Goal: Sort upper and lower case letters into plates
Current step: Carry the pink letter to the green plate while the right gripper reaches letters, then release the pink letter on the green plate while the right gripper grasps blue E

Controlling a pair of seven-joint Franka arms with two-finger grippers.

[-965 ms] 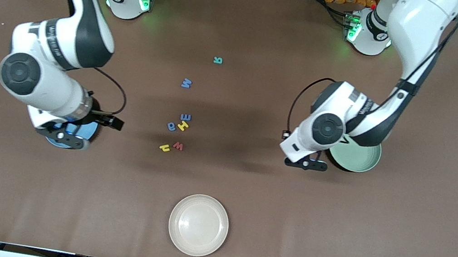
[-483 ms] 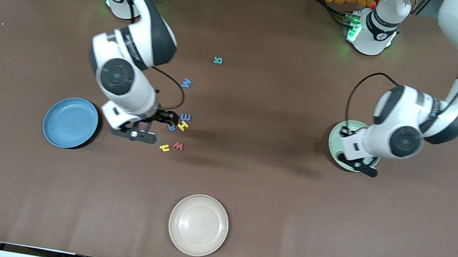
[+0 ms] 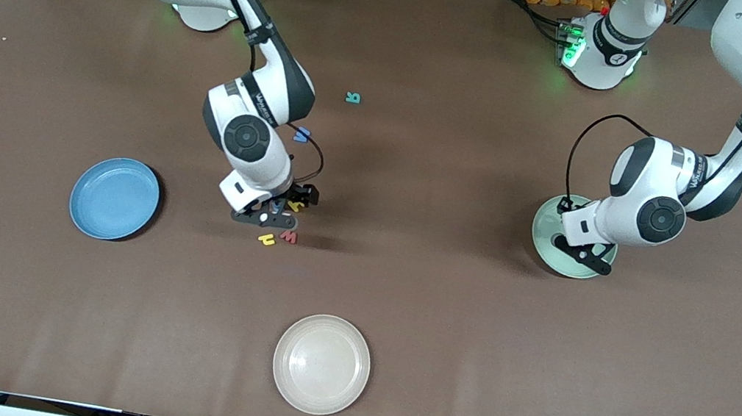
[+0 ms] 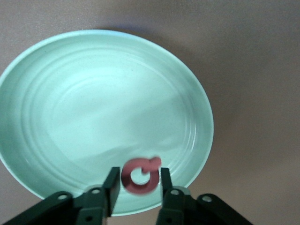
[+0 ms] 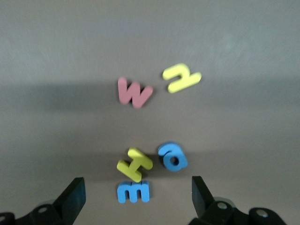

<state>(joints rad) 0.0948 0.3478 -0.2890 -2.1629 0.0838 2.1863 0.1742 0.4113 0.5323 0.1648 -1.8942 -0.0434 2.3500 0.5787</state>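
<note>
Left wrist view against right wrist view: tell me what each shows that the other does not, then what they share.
Left wrist only: the mint green plate and a red letter between the left gripper fingers. Right wrist only: five loose letters, including a yellow H and blue E, under the open right gripper. Both: the brown table.
</note>
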